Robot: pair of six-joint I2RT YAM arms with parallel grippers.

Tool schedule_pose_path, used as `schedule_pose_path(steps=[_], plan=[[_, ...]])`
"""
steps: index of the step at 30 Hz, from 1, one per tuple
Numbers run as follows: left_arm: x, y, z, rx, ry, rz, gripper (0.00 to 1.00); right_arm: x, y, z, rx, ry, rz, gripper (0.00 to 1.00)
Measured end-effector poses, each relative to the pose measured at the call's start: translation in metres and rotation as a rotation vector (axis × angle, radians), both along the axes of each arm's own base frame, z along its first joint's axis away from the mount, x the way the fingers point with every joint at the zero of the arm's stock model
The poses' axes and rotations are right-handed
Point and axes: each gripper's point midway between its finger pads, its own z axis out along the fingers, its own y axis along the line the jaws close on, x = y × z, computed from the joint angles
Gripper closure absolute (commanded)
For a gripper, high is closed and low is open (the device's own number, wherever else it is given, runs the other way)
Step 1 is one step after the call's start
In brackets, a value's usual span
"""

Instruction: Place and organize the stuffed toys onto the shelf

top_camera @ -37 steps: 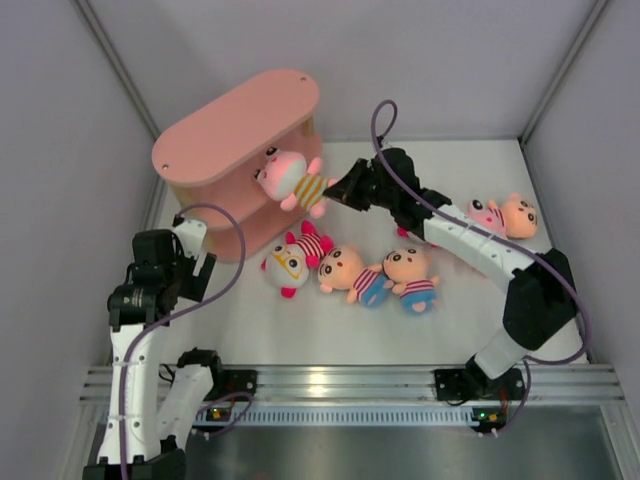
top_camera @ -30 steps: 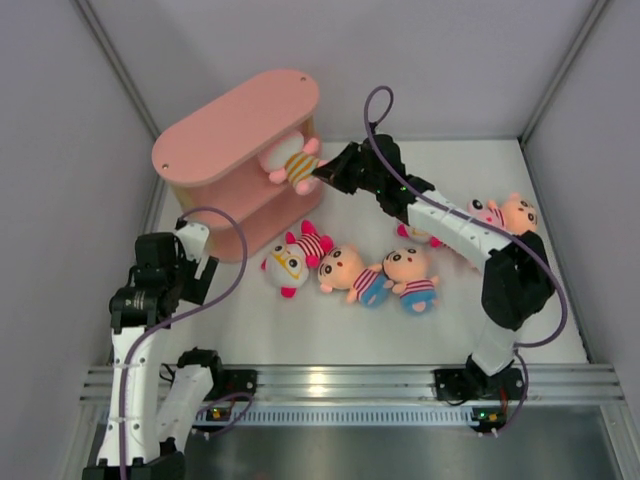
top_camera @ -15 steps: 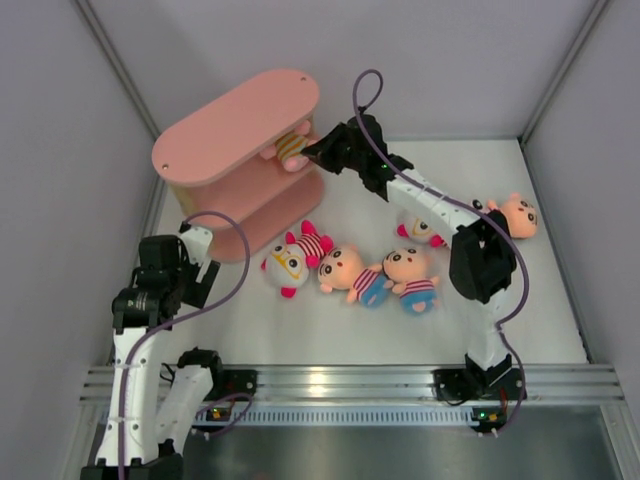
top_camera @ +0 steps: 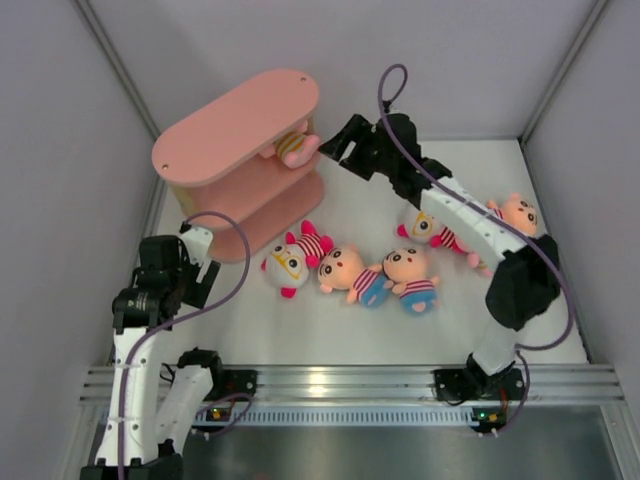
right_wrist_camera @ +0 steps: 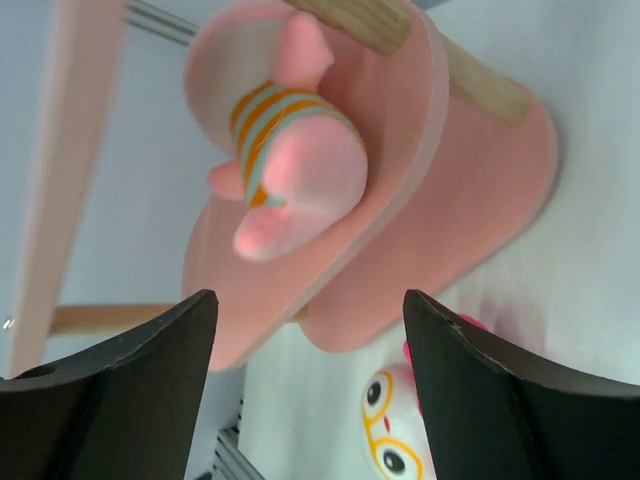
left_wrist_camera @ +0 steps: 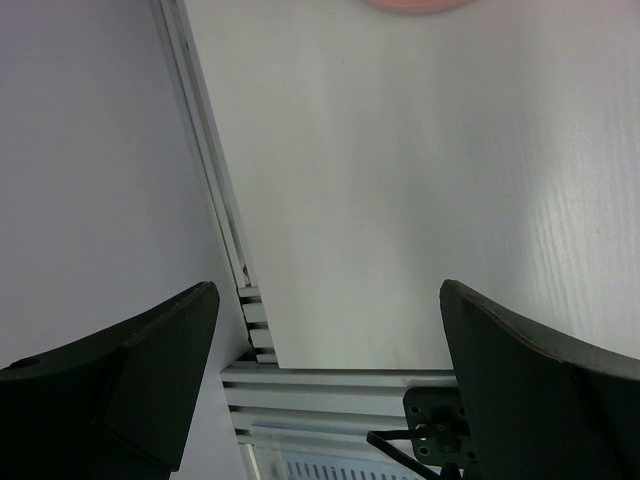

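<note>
The pink shelf (top_camera: 236, 125) stands at the back left. The pink stuffed toy with yellow stripes (top_camera: 296, 147) lies at the right end of its middle tier (right_wrist_camera: 440, 150), seen close as a striped pink body (right_wrist_camera: 291, 165) in the right wrist view. My right gripper (top_camera: 331, 152) (right_wrist_camera: 308, 302) hangs open just right of it, touching nothing. On the table lie a white-faced toy (top_camera: 288, 263) (right_wrist_camera: 396, 452), two peach toys (top_camera: 346, 271) (top_camera: 410, 271), another white-faced one (top_camera: 431, 229) and a peach one (top_camera: 518, 213). My left gripper (top_camera: 198, 272) (left_wrist_camera: 328, 292) is open and empty.
Grey walls close in the table on the left, back and right. An aluminium rail (top_camera: 340, 382) (left_wrist_camera: 320, 385) runs along the near edge. The shelf's bottom board (left_wrist_camera: 415, 4) shows at the top edge of the left wrist view.
My right gripper carried the pink striped toy into the shelf's middle tier, opened, let it go and drew back a little to the right. The left arm has barely moved.
</note>
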Motion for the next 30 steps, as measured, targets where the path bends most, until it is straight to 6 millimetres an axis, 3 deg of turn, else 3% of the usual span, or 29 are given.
schedule_pose_path(steps=[2,4,6,8,10,11,13,15,19,21,24,30], plan=[[0.0,0.0,0.0,0.0,0.0,0.0,0.01,-0.022,-0.027,0.023,-0.041,-0.053,-0.006,0.22],[0.0,0.0,0.0,-0.001,0.0,0.0,0.01,-0.05,-0.067,0.056,-0.062,-0.144,-0.029,0.18],[0.0,0.0,0.0,-0.001,-0.001,0.0,0.01,-0.072,-0.121,0.081,-0.088,-0.223,-0.097,0.16],[0.0,-0.001,0.0,-0.005,-0.003,-0.004,0.01,-0.089,-0.194,0.091,-0.134,-0.283,-0.235,0.17],[0.0,-0.003,0.0,-0.016,-0.005,-0.012,0.01,-0.103,-0.256,0.077,-0.191,-0.285,-0.37,0.18],[0.0,-0.004,0.0,-0.02,-0.005,-0.014,0.01,-0.111,-0.299,0.059,-0.237,-0.26,-0.473,0.18],[0.0,-0.005,0.0,-0.022,-0.006,-0.015,0.01,-0.128,-0.366,0.011,-0.31,-0.145,-0.639,0.19],[0.0,-0.005,0.0,-0.021,-0.007,-0.015,0.01,-0.143,-0.412,-0.039,-0.338,0.001,-0.772,0.18],[0.001,-0.008,0.001,-0.014,-0.013,-0.038,0.01,-0.173,-0.429,-0.137,-0.276,0.255,-0.868,0.19],[0.001,-0.009,0.002,-0.008,-0.014,-0.043,0.01,-0.191,-0.438,-0.168,-0.239,0.334,-0.941,0.19],[0.001,-0.009,0.001,-0.001,-0.013,-0.049,0.01,-0.202,-0.446,-0.193,-0.203,0.396,-1.002,0.19],[0.001,-0.012,-0.003,0.001,0.004,-0.066,0.01,-0.18,-0.44,-0.219,-0.138,0.38,-0.919,0.24]])
